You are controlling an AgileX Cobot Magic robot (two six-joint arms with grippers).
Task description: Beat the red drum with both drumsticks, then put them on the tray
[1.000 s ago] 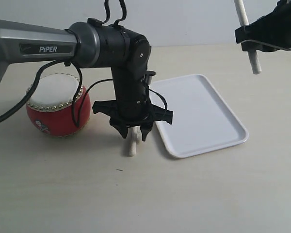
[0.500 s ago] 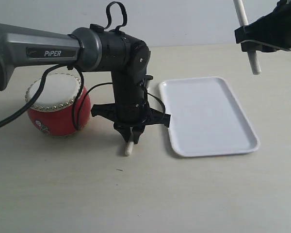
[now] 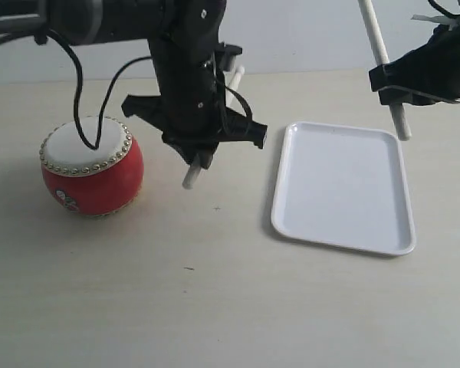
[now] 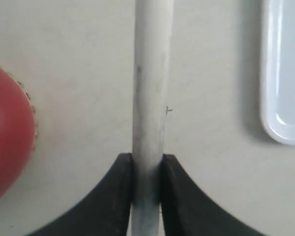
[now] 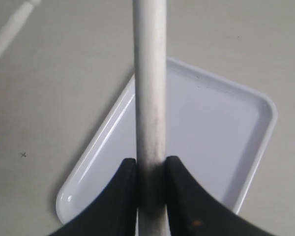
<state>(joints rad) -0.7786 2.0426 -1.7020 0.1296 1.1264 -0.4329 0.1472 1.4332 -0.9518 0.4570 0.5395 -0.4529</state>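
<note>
The red drum (image 3: 92,172) (image 4: 5,142) stands upright on the table at the left. My left gripper (image 3: 199,157) (image 4: 147,160) hangs in the air between the drum and the white tray (image 3: 341,192) (image 4: 285,73) (image 5: 211,123). It is shut on one drumstick (image 3: 190,180) (image 4: 150,73), which slants with its lower end above the table. High at the right, my right gripper (image 3: 391,80) (image 5: 151,164) is shut on the other drumstick (image 3: 376,38) (image 5: 150,73), held steeply above the tray's far edge. The tray holds nothing.
A black cable (image 3: 84,115) from the left arm loops down over the drum's skin. The beige table (image 3: 215,307) has a small cross mark (image 3: 217,208) between drum and tray. A pale wall runs along the back.
My left gripper closed on the drumstick and lifted it off the table. The tray slid to the right and turned straighter. The right gripper came down a little and the drum stayed put.
</note>
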